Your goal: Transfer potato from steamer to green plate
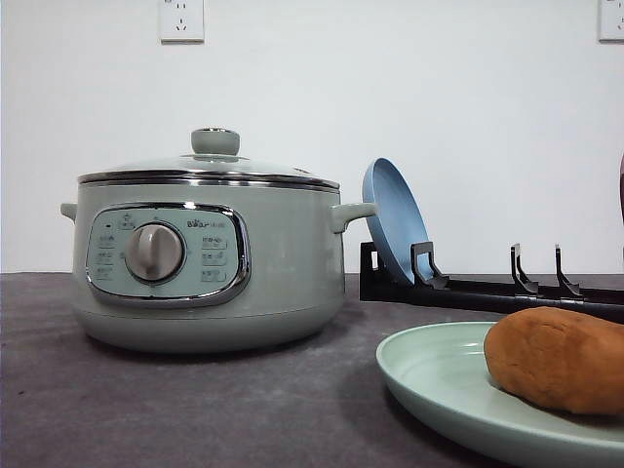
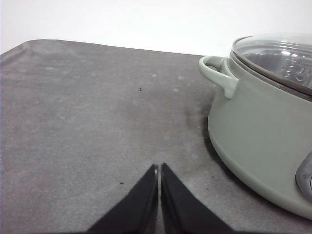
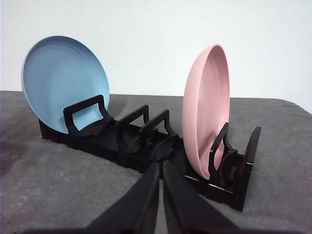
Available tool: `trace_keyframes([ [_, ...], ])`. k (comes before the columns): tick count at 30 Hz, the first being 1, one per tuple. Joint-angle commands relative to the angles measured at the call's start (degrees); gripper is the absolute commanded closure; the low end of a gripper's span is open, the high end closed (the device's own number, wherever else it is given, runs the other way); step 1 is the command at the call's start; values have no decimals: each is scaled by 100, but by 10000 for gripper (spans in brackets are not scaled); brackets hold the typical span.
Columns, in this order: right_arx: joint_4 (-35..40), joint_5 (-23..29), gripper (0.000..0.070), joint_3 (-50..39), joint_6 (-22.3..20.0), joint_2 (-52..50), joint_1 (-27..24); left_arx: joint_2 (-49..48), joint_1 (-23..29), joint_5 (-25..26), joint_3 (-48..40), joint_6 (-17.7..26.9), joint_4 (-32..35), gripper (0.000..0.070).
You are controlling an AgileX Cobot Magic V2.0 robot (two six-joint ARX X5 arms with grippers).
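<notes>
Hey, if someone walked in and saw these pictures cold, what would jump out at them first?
Probably the big sage-green steamer standing on the dark table's left side, glass lid on. Next, the orange-brown potato lying on the green plate at the front right. Behind those, a black dish rack holds a blue plate and a pink plate on edge.

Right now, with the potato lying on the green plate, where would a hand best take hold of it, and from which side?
Grip the potato across its narrow middle, coming down from above. It lies on its side on the green plate, long axis roughly across the front view, so its rounded top is free, while the shallow plate rim would likely hinder a low sideways approach. Its right end is cut off by the frame.
</notes>
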Motion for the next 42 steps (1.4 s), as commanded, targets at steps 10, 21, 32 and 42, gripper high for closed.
trace_keyframes([
  [10, 48, 21, 699, -28, -42, -13, 11, -7, -4, -13, -116, -17, -28, 700],
  [21, -833, 20, 699, -28, -42, -13, 22, -7, -4, -13, -116, -17, -28, 700],
  [32, -1073, 17, 699, -28, -42, -13, 24, -7, -4, -13, -116, -17, -28, 700],
  [42, -988, 20, 699, -28, -42, -13, 24, -7, -4, -13, -116, -17, -28, 700],
])
